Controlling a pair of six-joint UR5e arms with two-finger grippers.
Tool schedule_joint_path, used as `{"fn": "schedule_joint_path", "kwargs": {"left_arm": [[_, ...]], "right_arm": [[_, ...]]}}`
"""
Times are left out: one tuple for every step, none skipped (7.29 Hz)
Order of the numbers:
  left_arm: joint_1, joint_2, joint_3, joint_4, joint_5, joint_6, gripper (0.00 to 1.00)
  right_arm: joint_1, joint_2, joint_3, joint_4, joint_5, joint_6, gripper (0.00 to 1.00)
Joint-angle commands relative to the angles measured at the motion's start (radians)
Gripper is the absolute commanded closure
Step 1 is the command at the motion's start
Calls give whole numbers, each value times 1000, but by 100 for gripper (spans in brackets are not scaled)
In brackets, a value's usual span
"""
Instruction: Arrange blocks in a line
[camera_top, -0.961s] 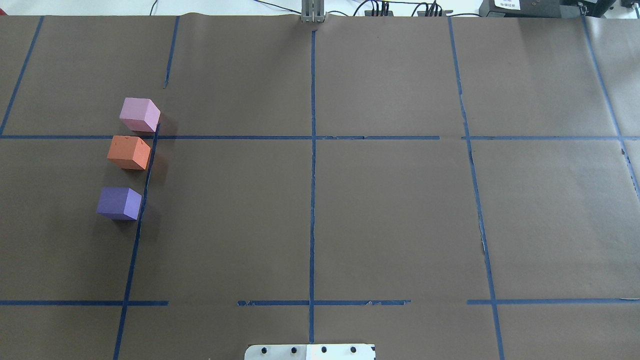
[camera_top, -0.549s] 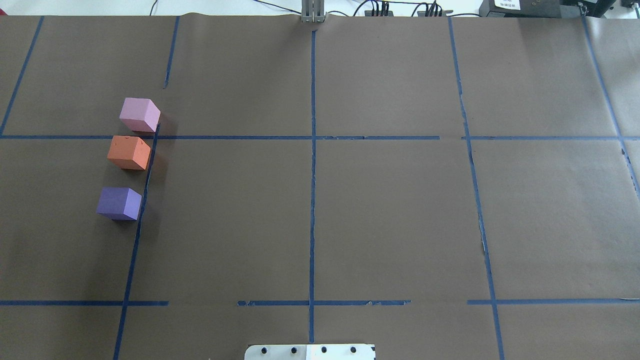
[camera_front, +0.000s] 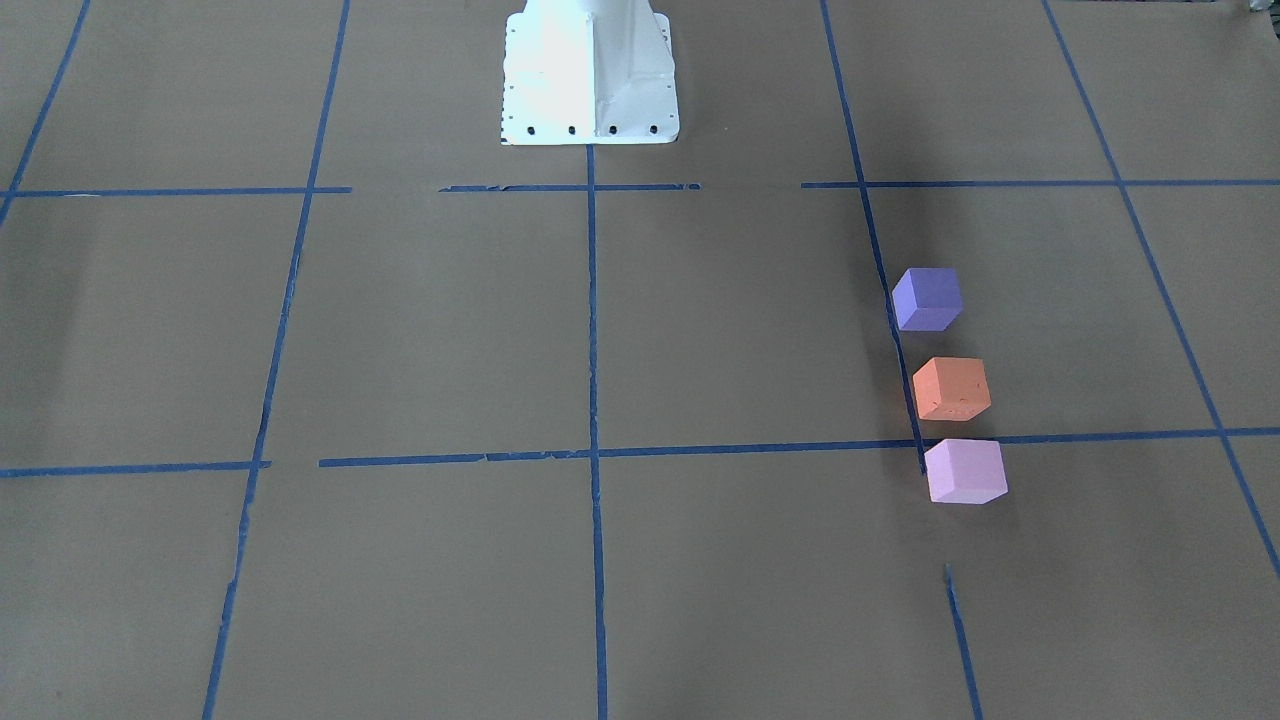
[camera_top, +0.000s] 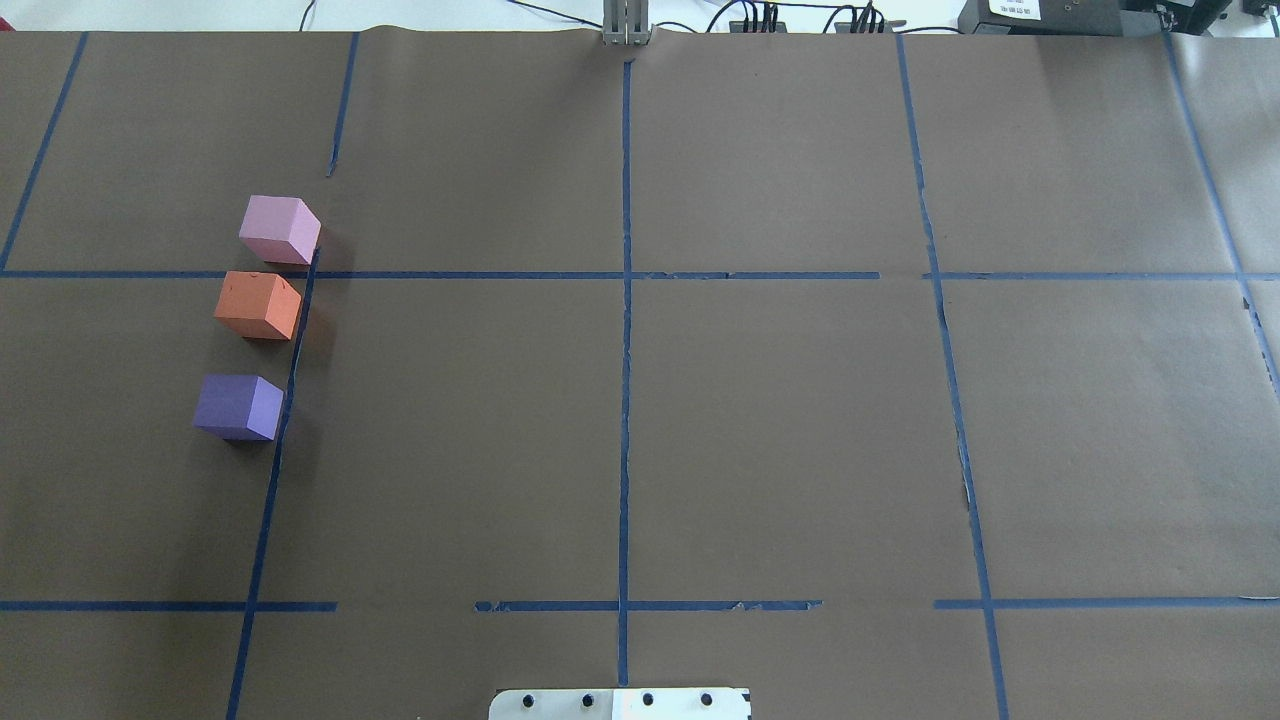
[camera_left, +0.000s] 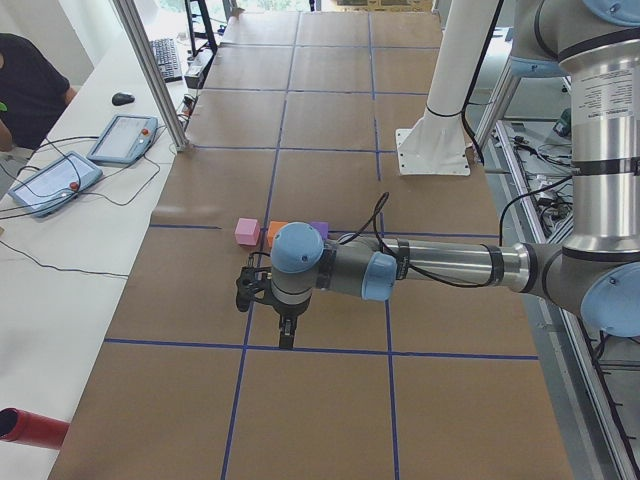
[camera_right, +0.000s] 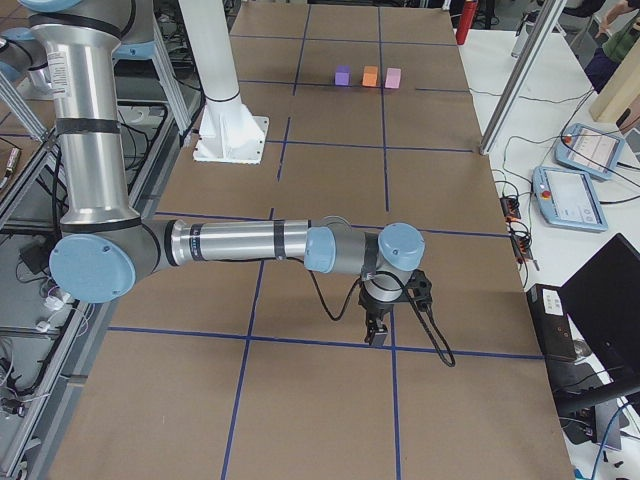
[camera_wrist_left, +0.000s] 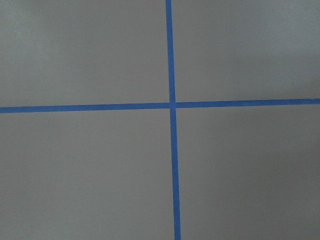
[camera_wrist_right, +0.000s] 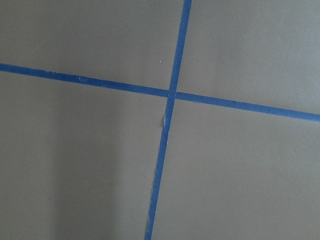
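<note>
- In the left-side view, the near arm's wrist (camera_left: 298, 250) covers part of the orange block (camera_left: 271, 235) and the purple block (camera_left: 319, 228).
- The left tool (camera_left: 286, 338) and the right tool (camera_right: 378, 335) are too small to tell the jaw gap.
- The robot base (camera_top: 620, 704) is cut off by the overhead view's bottom edge.

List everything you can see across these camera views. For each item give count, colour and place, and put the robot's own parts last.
Pink block: one, pale pink, far end of a column on the robot's left.
Orange block: one, orange, middle of that column.
Purple block: one, dark purple, the column's end nearest the robot.
Table cover: one, brown, across the table.
Tape lines: several, blue, a grid on the cover.
Control tablets: two, grey, on the side bench.
Base mount: one, white, at the robot's table edge.
Left end effector: one, black, pointing down over the table; open or shut unclear.
Right end effector: one, black, pointing down; open or shut unclear.
</note>
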Motion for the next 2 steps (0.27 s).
{"fn": "schedule_joint_path", "kwargs": {"left_arm": [[-10,8,-8,48,-2,1,0],[-13,27,-9,46,-2,8,0]], "right_arm": [[0,0,0,0,0,0,0],[0,0,0,0,0,0,0]]}}
